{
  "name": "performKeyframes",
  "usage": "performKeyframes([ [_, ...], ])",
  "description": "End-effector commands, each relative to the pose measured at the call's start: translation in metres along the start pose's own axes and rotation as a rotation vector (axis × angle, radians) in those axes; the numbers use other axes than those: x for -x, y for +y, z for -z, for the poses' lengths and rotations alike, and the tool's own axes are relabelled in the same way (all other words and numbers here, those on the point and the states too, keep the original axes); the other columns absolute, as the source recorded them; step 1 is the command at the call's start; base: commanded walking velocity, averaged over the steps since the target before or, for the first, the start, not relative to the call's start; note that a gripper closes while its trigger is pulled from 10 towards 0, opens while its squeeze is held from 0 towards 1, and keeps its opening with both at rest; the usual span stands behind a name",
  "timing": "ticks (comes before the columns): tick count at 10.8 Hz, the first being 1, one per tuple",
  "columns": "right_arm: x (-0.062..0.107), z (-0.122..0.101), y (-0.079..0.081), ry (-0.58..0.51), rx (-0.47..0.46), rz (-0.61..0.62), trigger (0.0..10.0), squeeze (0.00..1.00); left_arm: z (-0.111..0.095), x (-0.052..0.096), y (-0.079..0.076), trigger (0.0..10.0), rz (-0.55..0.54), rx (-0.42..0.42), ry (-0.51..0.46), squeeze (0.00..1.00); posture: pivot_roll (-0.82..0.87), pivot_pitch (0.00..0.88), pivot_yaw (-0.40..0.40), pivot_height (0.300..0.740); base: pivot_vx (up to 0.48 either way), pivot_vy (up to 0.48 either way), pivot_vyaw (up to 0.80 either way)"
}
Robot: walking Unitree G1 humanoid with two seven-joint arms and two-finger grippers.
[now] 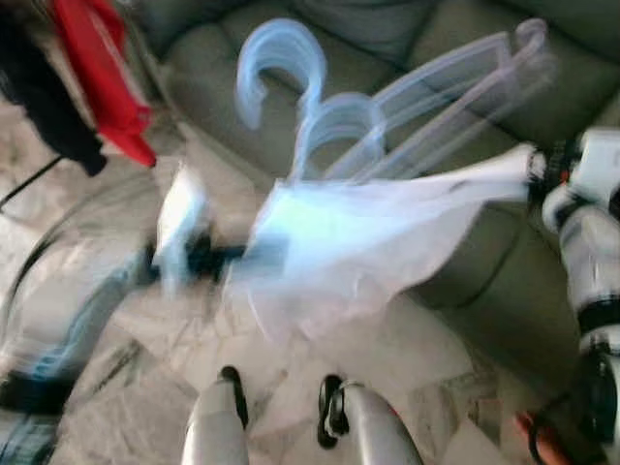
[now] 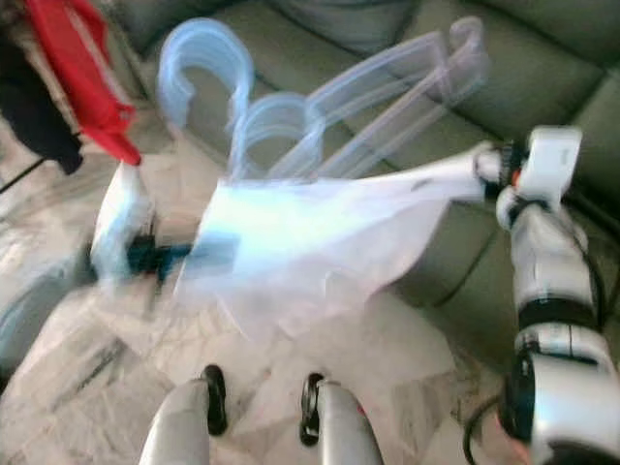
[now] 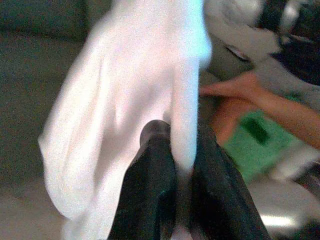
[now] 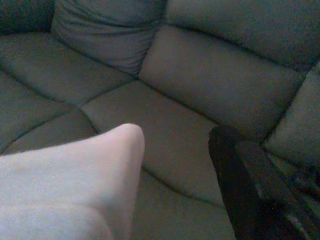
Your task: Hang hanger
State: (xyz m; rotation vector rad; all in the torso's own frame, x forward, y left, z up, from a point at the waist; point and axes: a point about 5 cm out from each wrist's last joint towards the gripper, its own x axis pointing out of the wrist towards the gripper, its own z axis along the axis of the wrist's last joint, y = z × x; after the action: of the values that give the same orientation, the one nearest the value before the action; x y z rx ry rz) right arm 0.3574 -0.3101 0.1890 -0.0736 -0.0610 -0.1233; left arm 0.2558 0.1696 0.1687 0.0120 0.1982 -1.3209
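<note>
Most views are blurred by motion. A pale blue translucent hanger floats above the sofa, hook pointing up. Below it a white garment (image 1: 368, 232) is stretched between my two arms. At the garment's left end, my left gripper (image 3: 181, 165) is shut on a fold of the white cloth (image 3: 135, 100). My right gripper (image 1: 531, 167) is at the garment's right tip. In the right wrist view the white cloth (image 4: 75, 180) lies over one side, one black finger (image 4: 240, 185) stands apart from it, and bare sofa shows between them.
A grey-green sofa (image 4: 200, 75) spreads behind and to the right. Red (image 1: 97, 68) and black clothes (image 1: 44, 97) hang at the upper left. Marble floor (image 1: 145, 387) lies below, with my legs at the bottom edge. A person's arm (image 3: 260, 100) is close by.
</note>
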Motion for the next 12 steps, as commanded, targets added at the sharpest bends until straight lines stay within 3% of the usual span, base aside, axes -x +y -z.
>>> performKeyframes([
  [1, 0.009, -0.016, -0.046, -0.053, -0.021, 0.227, 0.0, 0.00, 0.017, 0.022, -0.001, 0.0, -0.017, 0.051, 0.104, 0.00, 0.04, 0.264, -0.072, 0.740, 0.000, 0.000, 0.00],
  [2, 0.004, -0.026, -0.041, -0.097, -0.011, 0.210, 0.0, 0.00, 0.046, 0.023, -0.009, 0.0, 0.011, 0.077, 0.225, 0.00, 0.03, 0.262, -0.078, 0.740, 0.000, 0.000, 0.00],
  [3, 0.003, -0.029, -0.039, -0.118, -0.019, 0.204, 0.0, 0.00, 0.066, 0.024, -0.010, 0.0, 0.005, 0.047, 0.330, 0.00, 0.02, 0.261, -0.082, 0.740, 0.000, 0.000, 0.00],
  [5, 0.003, -0.035, -0.036, -0.183, -0.041, 0.159, 0.0, 0.00, 0.078, 0.020, -0.001, 0.0, -0.062, -0.027, 0.400, 0.00, 0.01, 0.259, -0.083, 0.740, 0.000, 0.000, 0.00],
  [6, 0.003, -0.039, -0.034, -0.212, -0.056, 0.136, 0.0, 0.00, 0.082, 0.018, 0.005, 0.0, -0.091, -0.122, 0.458, 0.00, 0.01, 0.258, -0.082, 0.740, 0.000, 0.000, 0.00],
  [7, 0.002, -0.044, -0.031, -0.246, -0.050, 0.114, 0.0, 0.00, 0.092, 0.018, 0.020, 0.0, -0.191, -0.199, 0.574, 0.00, 0.01, 0.258, -0.082, 0.740, 0.000, 0.000, 0.00],
  [12, -0.007, -0.071, -0.007, -0.356, 0.008, -0.024, 0.0, 0.00, 0.119, 0.027, 0.033, 0.0, -0.249, -0.314, 0.801, 0.00, 0.02, 0.253, -0.079, 0.740, 0.000, 0.000, 0.00],
])
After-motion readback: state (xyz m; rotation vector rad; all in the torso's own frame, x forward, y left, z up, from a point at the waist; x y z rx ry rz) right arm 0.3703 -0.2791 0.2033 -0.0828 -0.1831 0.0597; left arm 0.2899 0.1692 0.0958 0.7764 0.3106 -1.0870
